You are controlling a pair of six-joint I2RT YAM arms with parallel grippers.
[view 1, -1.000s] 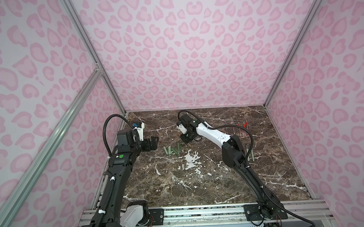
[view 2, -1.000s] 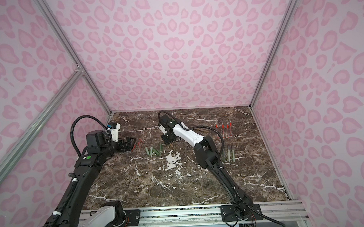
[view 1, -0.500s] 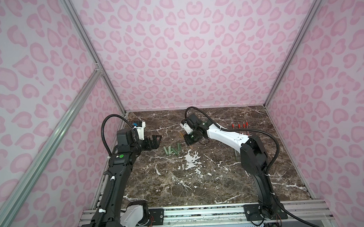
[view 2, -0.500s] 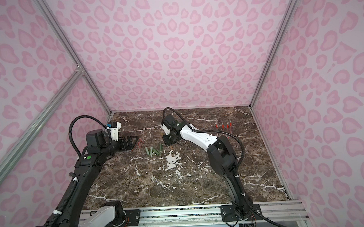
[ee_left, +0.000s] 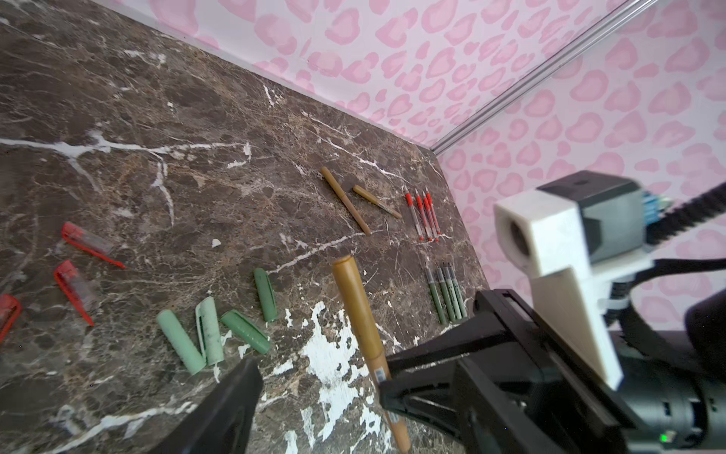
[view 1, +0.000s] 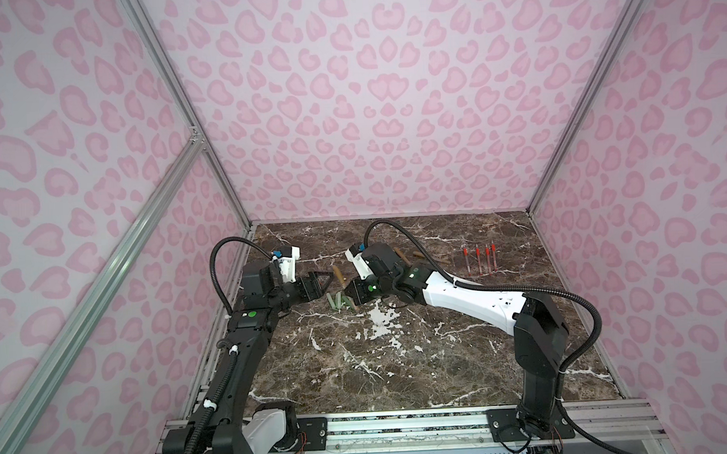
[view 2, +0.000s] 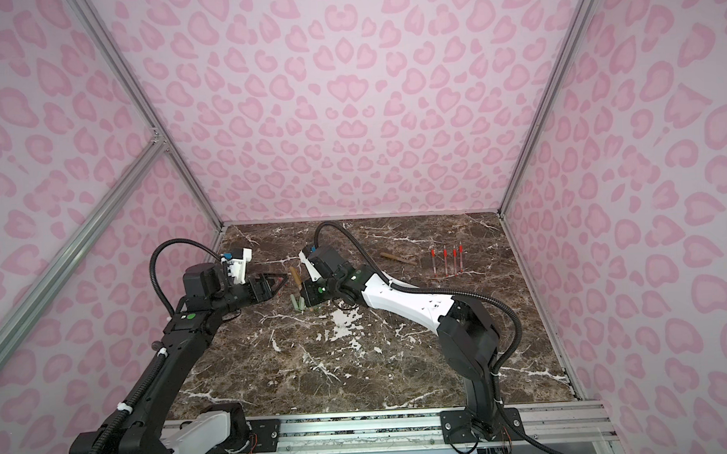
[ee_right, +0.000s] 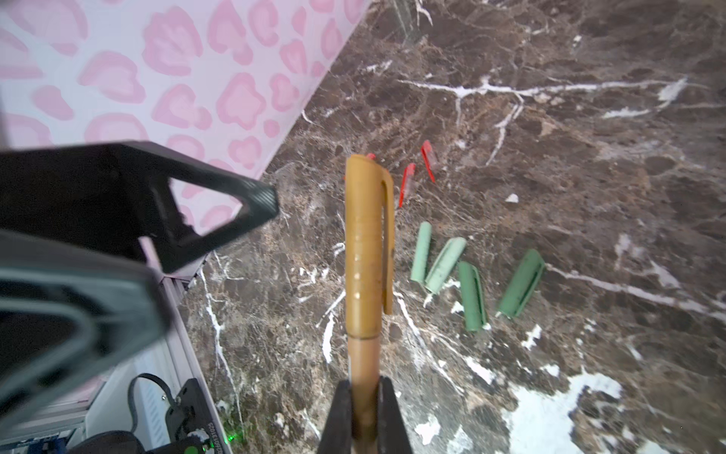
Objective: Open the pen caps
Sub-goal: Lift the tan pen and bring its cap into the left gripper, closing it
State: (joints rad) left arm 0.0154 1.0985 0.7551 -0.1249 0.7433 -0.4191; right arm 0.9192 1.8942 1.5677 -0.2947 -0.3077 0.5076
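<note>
Four green pen caps (ee_right: 470, 295) are seen loose on the marble table (view 1: 399, 360), just beside the right gripper (ee_right: 363, 397), which is clamped on a tan pen (ee_right: 363, 353) with its tan cap (ee_right: 367, 236) still seated. The left gripper (view 1: 320, 281) is held spread and empty beside that cap. Red caps (ee_left: 76, 285) and green pen bodies (ee_left: 446, 293) are shown clearly only by wrist views. Bare marble is left frontward, enclosed by pink walls (view 1: 370, 111).
</note>
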